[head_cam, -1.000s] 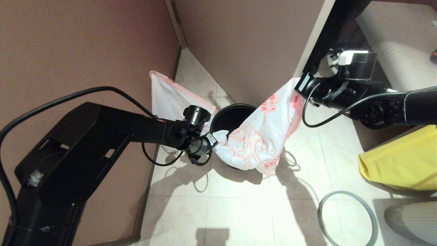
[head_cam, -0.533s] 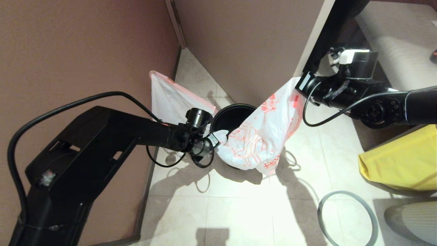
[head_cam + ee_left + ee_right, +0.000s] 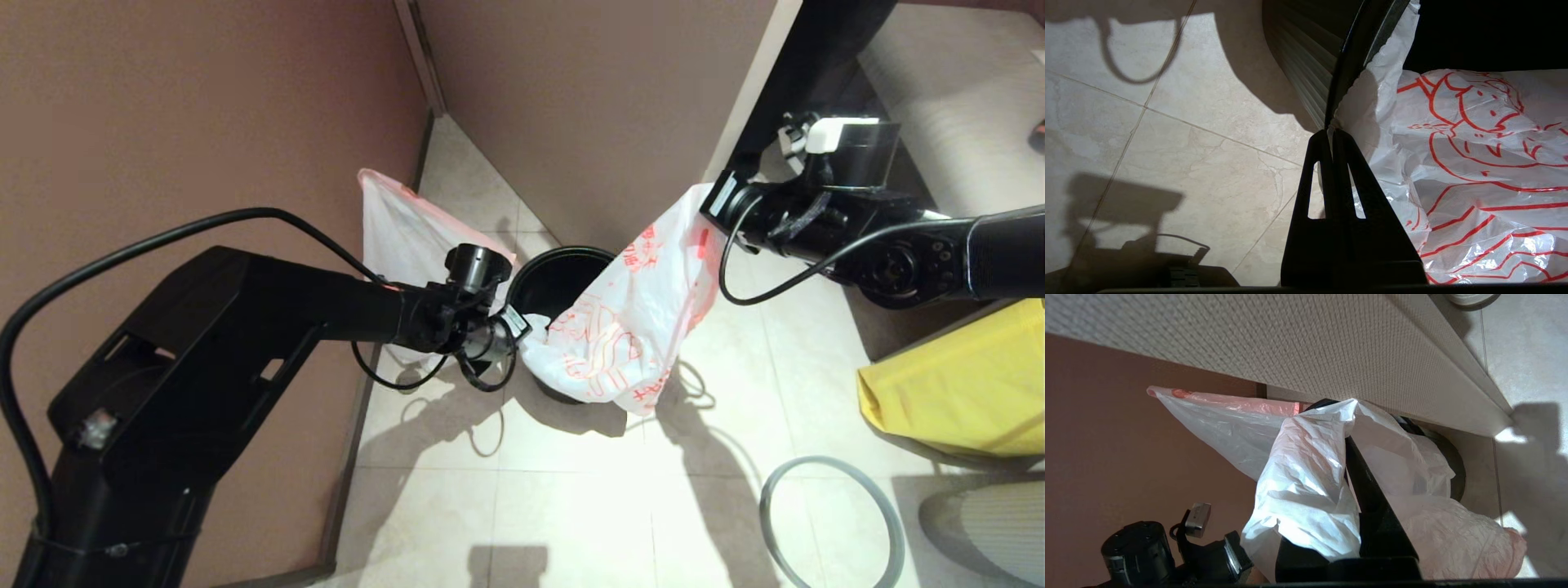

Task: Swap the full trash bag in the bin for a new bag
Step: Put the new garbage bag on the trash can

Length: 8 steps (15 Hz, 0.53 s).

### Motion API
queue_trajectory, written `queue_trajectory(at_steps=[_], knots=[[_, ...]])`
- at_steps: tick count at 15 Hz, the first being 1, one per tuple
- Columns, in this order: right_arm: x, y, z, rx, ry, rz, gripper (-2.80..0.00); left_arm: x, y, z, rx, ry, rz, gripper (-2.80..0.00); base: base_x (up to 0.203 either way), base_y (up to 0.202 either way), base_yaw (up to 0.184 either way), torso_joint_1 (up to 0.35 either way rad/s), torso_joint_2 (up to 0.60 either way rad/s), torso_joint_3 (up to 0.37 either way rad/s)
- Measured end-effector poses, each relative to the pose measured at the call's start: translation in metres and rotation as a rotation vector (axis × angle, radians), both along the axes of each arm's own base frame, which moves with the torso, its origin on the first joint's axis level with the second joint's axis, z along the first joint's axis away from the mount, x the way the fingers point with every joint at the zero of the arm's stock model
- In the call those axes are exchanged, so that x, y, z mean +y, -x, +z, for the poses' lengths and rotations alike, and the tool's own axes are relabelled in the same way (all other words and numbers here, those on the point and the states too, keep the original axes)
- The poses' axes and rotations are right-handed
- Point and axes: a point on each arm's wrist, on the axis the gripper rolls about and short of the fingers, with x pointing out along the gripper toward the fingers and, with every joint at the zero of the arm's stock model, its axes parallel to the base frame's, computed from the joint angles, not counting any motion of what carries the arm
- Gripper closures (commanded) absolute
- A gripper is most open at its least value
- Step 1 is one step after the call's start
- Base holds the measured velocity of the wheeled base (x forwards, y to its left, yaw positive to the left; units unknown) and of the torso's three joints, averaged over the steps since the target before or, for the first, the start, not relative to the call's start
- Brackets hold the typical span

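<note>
The new bag [image 3: 620, 327] with the red cartoon print hangs stretched between the two claws, above and partly in front of the bin [image 3: 559, 282]. The left claw [image 3: 522, 325] is clenched on the lower end of this bag, just beside the near rim of the bin; in the left wrist view its two fingers [image 3: 1331, 163] are pressed together with the thin plastic between them. The right claw [image 3: 709, 214] is higher and on the far right side of the bin, and it is also clenched, gripping the upper edge of the bag; in the right wrist view the plastic is draped over its fingers [image 3: 1367, 490], so the exact place of the grip is hard to see. The bin stands on the tiled floor [image 3: 571, 506] near the corner of the wall. A thin sheet of white plastic with a pink edge is spread out to the left of the bin, behind the left arm. A grey ring rim [image 3: 833, 523] lies on the floor in front right, well apart from the bin, and a large yellow bag [image 3: 963, 384] is at the right.
</note>
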Motion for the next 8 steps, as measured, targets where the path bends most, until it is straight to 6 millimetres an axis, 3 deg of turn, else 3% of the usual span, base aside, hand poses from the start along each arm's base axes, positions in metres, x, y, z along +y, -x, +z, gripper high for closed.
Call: queue_trajectory(at_steps=[8], knots=[[0.011,0.004,-0.003,0.012,0.003,0.027,0.00,-0.012,-0.020,-0.007,-0.040,0.016,0.000,0.00,0.000,0.000,0.000,0.000,0.00,0.000]])
